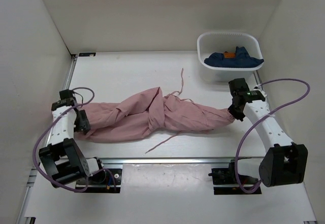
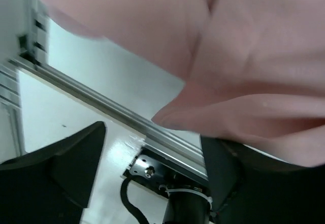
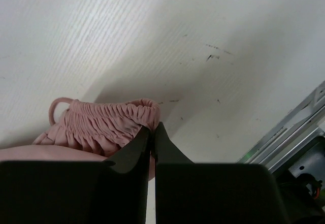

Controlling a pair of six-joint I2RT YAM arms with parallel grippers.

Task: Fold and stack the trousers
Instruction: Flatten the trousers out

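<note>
The dusty-pink trousers (image 1: 152, 115) lie twisted and stretched left to right across the table's middle. Thin drawstrings (image 1: 181, 82) trail from them toward the back, and one trails to the front. My left gripper (image 1: 81, 122) is at their left end, its fingers wide open. In the left wrist view the pink cloth (image 2: 244, 56) hangs just above the left gripper (image 2: 152, 135) and over its right finger (image 2: 223, 173). My right gripper (image 1: 234, 111) is at the right end. There the right gripper (image 3: 153, 126) is shut on the gathered elastic waistband (image 3: 101, 125).
A white basket (image 1: 229, 36) stands at the back right with a dark blue garment (image 1: 233, 59) inside. A metal rail (image 1: 167, 159) runs along the near edge by the arm bases. White walls close in the table on three sides.
</note>
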